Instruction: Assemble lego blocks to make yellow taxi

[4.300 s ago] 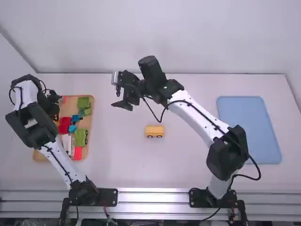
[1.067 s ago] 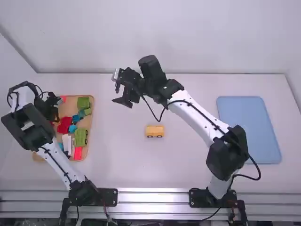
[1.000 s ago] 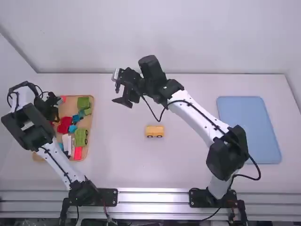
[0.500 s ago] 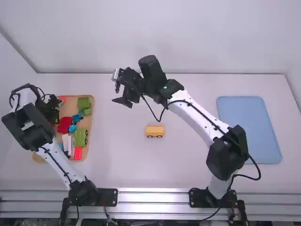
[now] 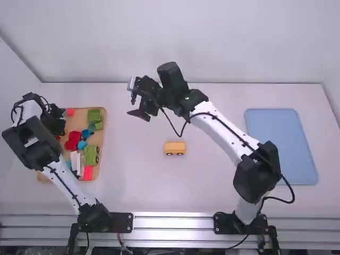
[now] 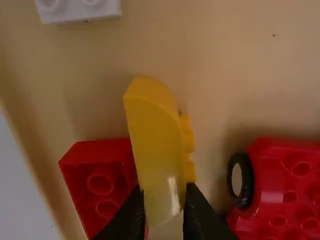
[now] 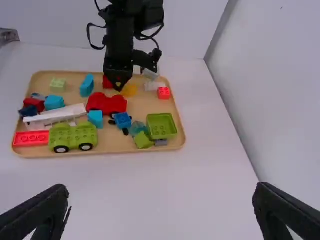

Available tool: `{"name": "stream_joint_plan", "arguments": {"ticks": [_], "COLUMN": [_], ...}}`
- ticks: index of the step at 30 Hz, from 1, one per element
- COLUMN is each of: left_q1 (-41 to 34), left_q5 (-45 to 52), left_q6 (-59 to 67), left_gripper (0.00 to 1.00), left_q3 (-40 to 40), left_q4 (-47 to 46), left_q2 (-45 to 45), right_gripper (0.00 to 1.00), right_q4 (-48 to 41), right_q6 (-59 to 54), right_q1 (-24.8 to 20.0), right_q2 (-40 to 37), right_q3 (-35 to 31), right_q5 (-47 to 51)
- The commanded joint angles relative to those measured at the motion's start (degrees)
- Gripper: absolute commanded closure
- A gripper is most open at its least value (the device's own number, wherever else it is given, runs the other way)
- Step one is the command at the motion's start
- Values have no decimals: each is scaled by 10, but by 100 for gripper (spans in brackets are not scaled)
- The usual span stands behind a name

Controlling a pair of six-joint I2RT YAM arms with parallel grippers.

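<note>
In the high view my left gripper is low over the tray's far left part. The left wrist view has a yellow curved block between the fingertips of my left gripper, which is slightly open around its near end. That block lies beside a red block. Across the tray from the camera, the right wrist view catches a yellow piece by the left gripper. My right gripper hangs above the table, left of centre; in its wrist view the right gripper is wide open. A yellow wheeled base stands mid-table.
The wooden tray holds green wheeled pieces, a red car-like piece, a white long piece and several blue blocks. At the right is a blue mat. A wall runs behind the table.
Since 4.3 seconds ago my left arm has shifted slightly left. Within the last second its gripper moved a little, uncovering more of the red block at the tray's far edge. The right arm stays nearly still.
</note>
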Motion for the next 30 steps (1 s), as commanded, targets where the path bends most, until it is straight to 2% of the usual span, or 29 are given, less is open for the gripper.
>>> {"name": "stream_joint_plan", "arguments": {"ticks": [1, 2, 3, 4, 11, 20, 23, 24, 30], "left_q1": [-3, -5, -6, -6, -5, -10, -10, -11, -10], "left_q5": [-1, 5, 13, 14, 13, 12, 7, 7, 7], "left_q6": [-17, -17, -17, -17, -63, -88, -101, -94, -97], "left_gripper": [66, 53, 45, 43, 59, 52, 58, 66, 71], "left_q3": [-15, -15, -15, -15, -15, -33, -53, -53, -31], "left_q4": [-3, -3, -3, -2, 26, 50, 82, 81, 53], "left_q2": [2, 2, 2, 2, 2, 2, 2, 2, 2], "right_gripper": [2, 2, 2, 2, 2, 2, 2, 2, 2], "right_q4": [2, 1, 2, 1, 0, 4, 4, 5, 12], "right_q6": [2, 2, 2, 2, 2, 2, 2, 2, 0], "right_q1": [-6, -7, -7, -7, -7, -7, -7, -7, -7], "right_q2": [3, 3, 3, 3, 3, 3, 3, 3, 3], "right_q3": [17, 17, 17, 17, 16, 9, 9, 9, 9], "right_q5": [-2, -4, -4, -3, -3, -3, -2, -1, -1]}}
